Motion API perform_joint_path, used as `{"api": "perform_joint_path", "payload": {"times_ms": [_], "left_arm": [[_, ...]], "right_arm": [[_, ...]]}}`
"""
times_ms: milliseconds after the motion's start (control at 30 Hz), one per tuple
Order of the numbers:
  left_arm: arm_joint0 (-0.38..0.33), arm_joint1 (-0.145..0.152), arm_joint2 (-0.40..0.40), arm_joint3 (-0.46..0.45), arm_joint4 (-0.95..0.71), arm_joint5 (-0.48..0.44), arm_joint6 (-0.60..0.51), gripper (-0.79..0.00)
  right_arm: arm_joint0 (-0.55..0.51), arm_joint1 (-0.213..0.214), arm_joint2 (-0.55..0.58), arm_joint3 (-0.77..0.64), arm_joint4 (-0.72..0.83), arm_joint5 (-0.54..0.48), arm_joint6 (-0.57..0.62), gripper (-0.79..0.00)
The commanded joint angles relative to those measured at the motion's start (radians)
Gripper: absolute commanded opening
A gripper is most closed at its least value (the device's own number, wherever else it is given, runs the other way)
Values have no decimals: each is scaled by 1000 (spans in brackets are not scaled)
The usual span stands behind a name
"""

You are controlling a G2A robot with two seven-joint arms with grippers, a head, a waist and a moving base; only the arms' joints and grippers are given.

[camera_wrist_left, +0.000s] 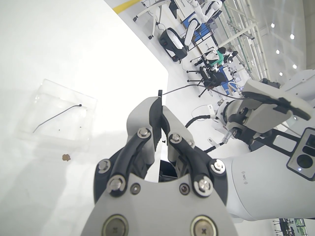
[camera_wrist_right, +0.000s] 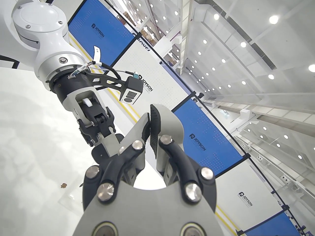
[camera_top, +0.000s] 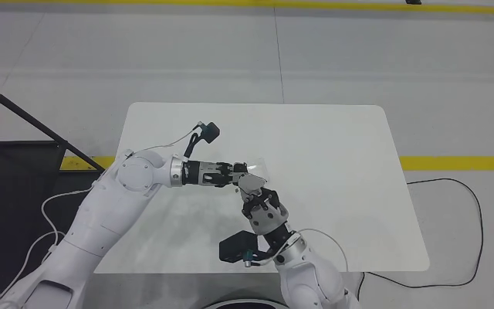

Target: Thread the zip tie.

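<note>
Left gripper point(camera_wrist_left: 160, 110) pinches a thin black zip tie point(camera_wrist_left: 182, 88) by its square head. Right gripper point(camera_wrist_right: 149, 121), pressed together, seemingly nips the tail.

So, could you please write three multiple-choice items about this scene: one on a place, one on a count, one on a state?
1. Where does the spare zip tie lie?
A. in the clear tray
B. on the floor
C. on top of an arm

2. How many zip ties are there?
A. one
B. two
C. four

3. How is the left gripper?
A. wide open
B. shut on nothing
C. shut on a zip tie

Answers:
1 A: it lies flat inside the tray.
2 B: there is one in the tray, and the held zip tie is above the table.
3 C: its fingers pinch the held tie at its head end.
</note>
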Motion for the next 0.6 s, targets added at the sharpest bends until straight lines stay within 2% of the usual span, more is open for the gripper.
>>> {"api": "perform_joint_path", "payload": {"times_ms": [0,567], "left_arm": [[0,0,0,-1,0,1,1,-785],[0,-1,-1,-3,3,0,3,-785]], "right_arm": [[1,0,1,0,-2,-7,0,-785],[8,1,4,-4,-26,-91,35,-785]]}}
